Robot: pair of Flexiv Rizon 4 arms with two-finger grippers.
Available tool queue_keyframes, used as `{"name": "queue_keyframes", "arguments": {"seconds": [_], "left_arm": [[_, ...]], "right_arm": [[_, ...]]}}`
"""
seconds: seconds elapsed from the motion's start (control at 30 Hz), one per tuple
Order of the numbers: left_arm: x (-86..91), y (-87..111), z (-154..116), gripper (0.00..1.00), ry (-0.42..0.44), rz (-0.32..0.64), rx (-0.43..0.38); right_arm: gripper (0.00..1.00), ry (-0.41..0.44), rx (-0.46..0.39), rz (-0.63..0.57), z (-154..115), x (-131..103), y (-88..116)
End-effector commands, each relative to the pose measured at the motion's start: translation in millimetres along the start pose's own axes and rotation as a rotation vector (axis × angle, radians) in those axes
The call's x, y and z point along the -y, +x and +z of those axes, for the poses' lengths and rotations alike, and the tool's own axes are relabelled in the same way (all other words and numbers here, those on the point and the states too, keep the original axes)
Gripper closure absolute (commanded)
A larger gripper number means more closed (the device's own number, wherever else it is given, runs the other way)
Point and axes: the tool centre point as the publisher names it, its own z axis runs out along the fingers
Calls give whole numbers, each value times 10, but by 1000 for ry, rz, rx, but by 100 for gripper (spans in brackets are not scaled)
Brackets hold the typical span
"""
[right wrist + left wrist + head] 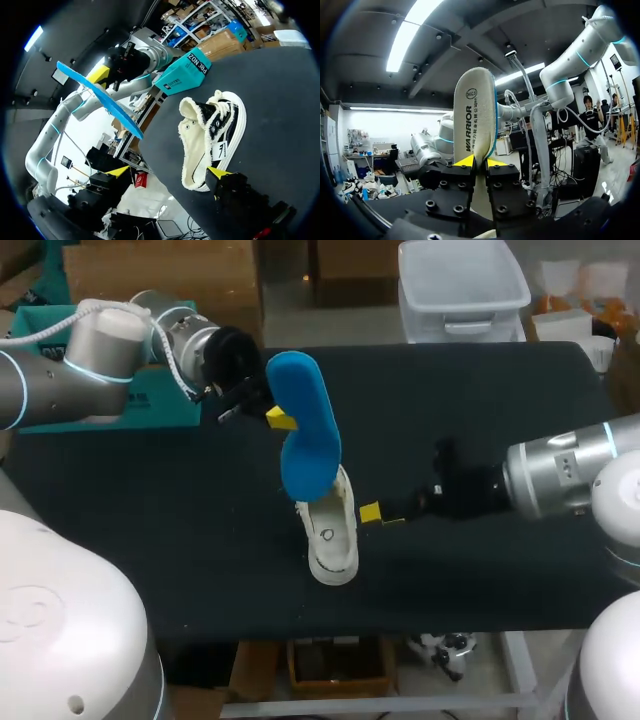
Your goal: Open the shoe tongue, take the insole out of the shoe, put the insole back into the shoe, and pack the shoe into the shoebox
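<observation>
Left fingers [464, 162] closed on the insole [475, 110], one pad on each face, pale printed side toward the wrist and blue side away. Holding it upright and clear of the worktop [480, 420], its lower end hanging well above the mouth of the shoe [332, 540]. Right fingers [218, 173] spread apart and gripping nothing: both yellow tips in the air, clear of the shoe. Shoe near the middle of the worktop, a little toward the near edge, opening upward. Teal shoebox [168, 402] at the far left corner, beside the left arm.

Judging by this, insole out and its return the step in hand. Lower the right tip and brace it against the sole so the shoe cannot slide. Tilt the insole so the lower end leads, feed it in under the tongue toward the toe, and go slowly, since the foam probably buckles if pushed end-on. Let go only once the back end sits flat in the heel.
</observation>
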Motion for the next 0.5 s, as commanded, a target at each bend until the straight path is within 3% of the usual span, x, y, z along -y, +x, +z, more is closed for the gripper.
{"name": "queue_keyframes", "arguments": {"seconds": [0.03, 0.5], "left_arm": [[-46, -6, -42, 100, 59, -4, 2], [41, -18, 0, 100, 117, -55, -21]], "right_arm": [[0, -40, -27, -23, -23, 85, 7], [0, -70, -49, -51, -13, 135, -23]]}}
